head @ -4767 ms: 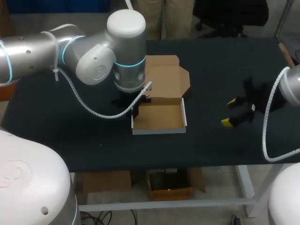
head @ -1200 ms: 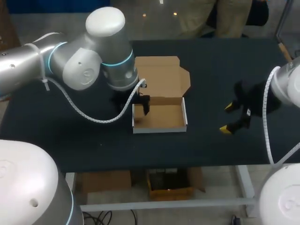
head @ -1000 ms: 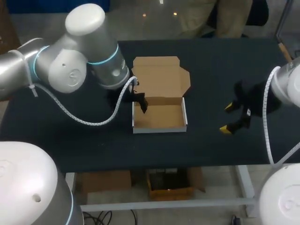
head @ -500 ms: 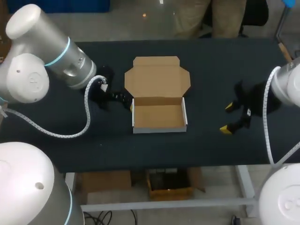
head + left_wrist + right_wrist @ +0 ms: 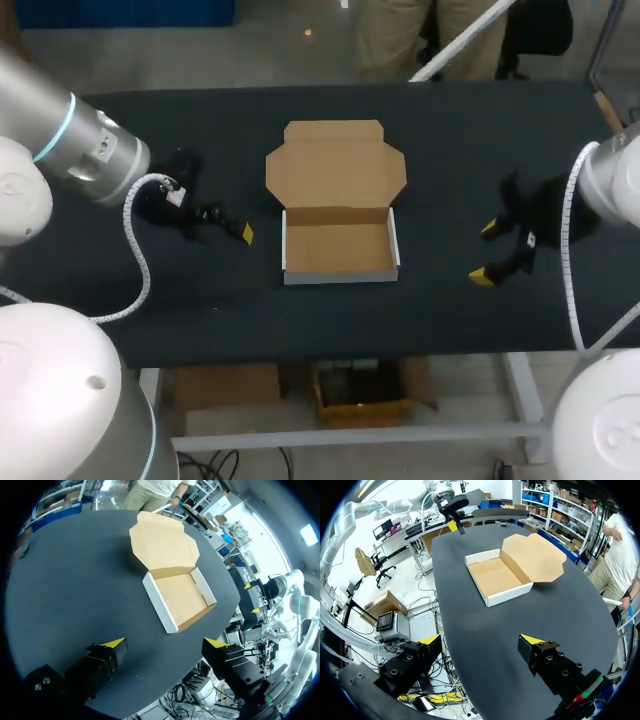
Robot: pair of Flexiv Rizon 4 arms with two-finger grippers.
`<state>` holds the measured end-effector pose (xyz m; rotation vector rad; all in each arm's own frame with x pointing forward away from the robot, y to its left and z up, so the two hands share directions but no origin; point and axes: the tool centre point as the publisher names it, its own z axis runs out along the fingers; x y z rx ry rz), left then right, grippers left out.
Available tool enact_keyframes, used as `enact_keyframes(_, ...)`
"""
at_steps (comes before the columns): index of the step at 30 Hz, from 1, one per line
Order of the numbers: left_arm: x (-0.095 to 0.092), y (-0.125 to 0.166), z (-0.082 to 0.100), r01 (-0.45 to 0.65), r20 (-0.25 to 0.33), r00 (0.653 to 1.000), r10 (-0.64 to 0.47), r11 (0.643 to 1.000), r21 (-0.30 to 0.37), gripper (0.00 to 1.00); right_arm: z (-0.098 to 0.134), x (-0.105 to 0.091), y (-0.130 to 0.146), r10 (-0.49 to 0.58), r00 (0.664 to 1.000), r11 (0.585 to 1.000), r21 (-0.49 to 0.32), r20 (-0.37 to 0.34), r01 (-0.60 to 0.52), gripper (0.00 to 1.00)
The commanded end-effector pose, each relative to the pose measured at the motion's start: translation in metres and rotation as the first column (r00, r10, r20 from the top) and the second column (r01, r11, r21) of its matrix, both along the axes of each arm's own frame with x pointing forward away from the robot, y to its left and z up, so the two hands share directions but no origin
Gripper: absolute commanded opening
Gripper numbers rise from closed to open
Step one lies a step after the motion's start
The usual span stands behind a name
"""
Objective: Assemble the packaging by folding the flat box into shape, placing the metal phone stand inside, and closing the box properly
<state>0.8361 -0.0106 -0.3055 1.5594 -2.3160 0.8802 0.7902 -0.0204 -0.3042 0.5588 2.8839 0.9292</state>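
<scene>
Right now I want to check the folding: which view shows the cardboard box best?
The head view: it looks straight down on the cardboard box, showing all four tray walls and the open lid spread out behind. Both wrist views show it whole but slanted, from opposite sides.

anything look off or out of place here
Nothing is damaged or askew: the box sits square on the table, its lid lying flat open behind it. Only oddity: no phone stand shows anywhere, and the left hand and right hand are both open and empty.
</scene>
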Motion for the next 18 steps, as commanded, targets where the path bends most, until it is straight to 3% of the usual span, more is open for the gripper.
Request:
enact_keyframes(1,-0.011,0.009,0.004,-0.015,0.033,0.999,0.015,1.0,-0.012,1.0,0.0,0.0,-0.001,0.001,1.0,1.0,0.002,0.001,-0.001,1.0)
enact_keyframes(13,-0.029,0.03,0.015,-0.011,0.068,0.998,0.01,1.0,0.001,1.0,0.002,0.002,-0.001,-0.004,1.0,1.0,0.01,-0.004,0.004,1.0)
enact_keyframes(18,-0.033,0.036,0.022,-0.056,0.042,0.998,0.055,0.998,0.024,1.0,0.008,0.0,-0.01,-0.099,0.993,0.995,0.003,-0.062,0.1,1.0)
